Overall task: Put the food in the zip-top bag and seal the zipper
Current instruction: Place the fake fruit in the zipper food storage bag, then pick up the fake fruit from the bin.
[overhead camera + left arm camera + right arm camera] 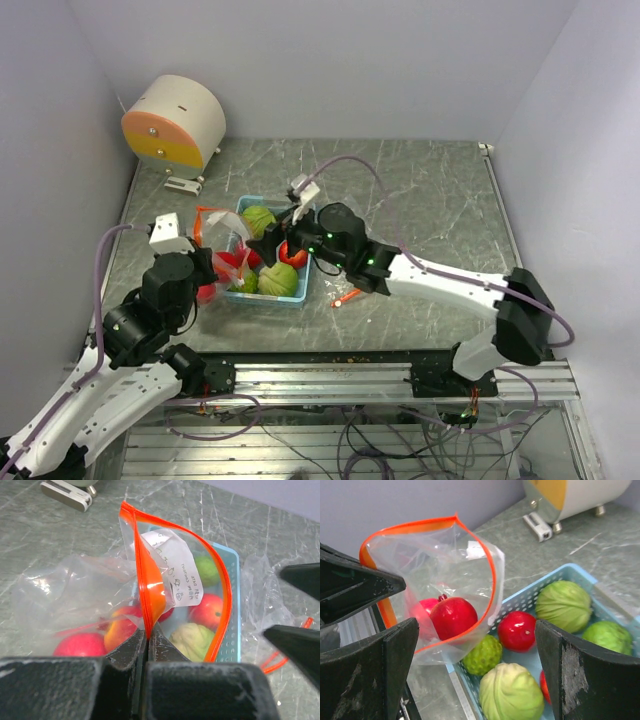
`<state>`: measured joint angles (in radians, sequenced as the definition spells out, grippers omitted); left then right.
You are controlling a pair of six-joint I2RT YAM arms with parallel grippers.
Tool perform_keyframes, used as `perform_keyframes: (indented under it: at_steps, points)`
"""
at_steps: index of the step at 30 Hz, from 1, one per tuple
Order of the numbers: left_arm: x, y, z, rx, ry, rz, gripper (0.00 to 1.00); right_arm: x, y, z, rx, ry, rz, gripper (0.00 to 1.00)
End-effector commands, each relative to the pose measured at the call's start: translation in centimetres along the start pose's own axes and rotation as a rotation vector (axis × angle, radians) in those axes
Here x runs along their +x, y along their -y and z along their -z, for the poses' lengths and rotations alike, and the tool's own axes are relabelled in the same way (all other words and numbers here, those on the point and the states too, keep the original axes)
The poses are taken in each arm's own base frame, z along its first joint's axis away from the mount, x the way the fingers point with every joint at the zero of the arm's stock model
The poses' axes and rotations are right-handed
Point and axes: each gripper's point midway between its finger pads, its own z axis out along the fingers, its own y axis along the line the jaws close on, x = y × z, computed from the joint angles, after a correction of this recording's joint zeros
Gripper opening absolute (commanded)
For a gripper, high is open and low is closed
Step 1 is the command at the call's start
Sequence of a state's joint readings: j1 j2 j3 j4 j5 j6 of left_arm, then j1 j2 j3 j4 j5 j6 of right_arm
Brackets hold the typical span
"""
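The clear zip-top bag (pixel 445 565) with an orange zipper rim (pixel 142 570) stands open beside the light blue tray (pixel 540 582). My left gripper (pixel 147 637) is shut on that rim and holds the mouth up. Red fruit pieces (pixel 453 617) lie inside the bag. My right gripper (pixel 475 635) hangs open over the tray's middle, holding nothing. In the tray below it lie a red ball (pixel 518 630), a bumpy green piece (pixel 482 655) and ribbed green cabbages (pixel 510 692). From above, the right gripper (pixel 290 245) is over the tray (pixel 300 297), and the left gripper (pixel 212 262) is at its left side.
A round cream and orange device (pixel 175 120) stands at the back left with a white bracket (pixel 67 492) at its foot. A small orange strip (pixel 347 297) lies right of the tray. Crumpled clear plastic (pixel 265 595) sits by the tray. Walls close in on three sides.
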<state>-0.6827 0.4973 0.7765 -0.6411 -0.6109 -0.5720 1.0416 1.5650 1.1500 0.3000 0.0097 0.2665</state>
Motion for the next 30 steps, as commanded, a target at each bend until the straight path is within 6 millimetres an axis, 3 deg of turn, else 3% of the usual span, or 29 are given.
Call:
perform_keyframes:
  at_steps: [1,4,8,14,21,30]
  points:
    - [-2.1,-1.0,0.6,-0.064,0.054,0.006,0.07,-2.9,2.2,2.7,0.131,0.086,0.019,1.0]
    - [-2.1,-1.3,0.7,-0.076,0.059,0.013,0.07,-1.5,4.5,2.7,0.241,0.018,0.021,1.0]
    - [-2.5,-1.7,1.0,-0.085,0.081,0.039,0.07,2.9,8.0,1.4,0.413,-0.176,0.025,0.97]
    - [-3.3,-2.2,1.8,-0.078,0.12,0.064,0.07,8.5,10.7,0.1,0.562,-0.37,0.028,0.96]
    - [-3.2,-2.0,1.8,-0.066,0.113,0.061,0.07,12.4,12.9,-0.5,0.621,-0.476,-0.018,0.96]
    - [-3.3,-2.0,2.0,-0.051,0.121,0.065,0.07,16.3,13.3,-1.9,0.594,-0.558,-0.008,0.95]
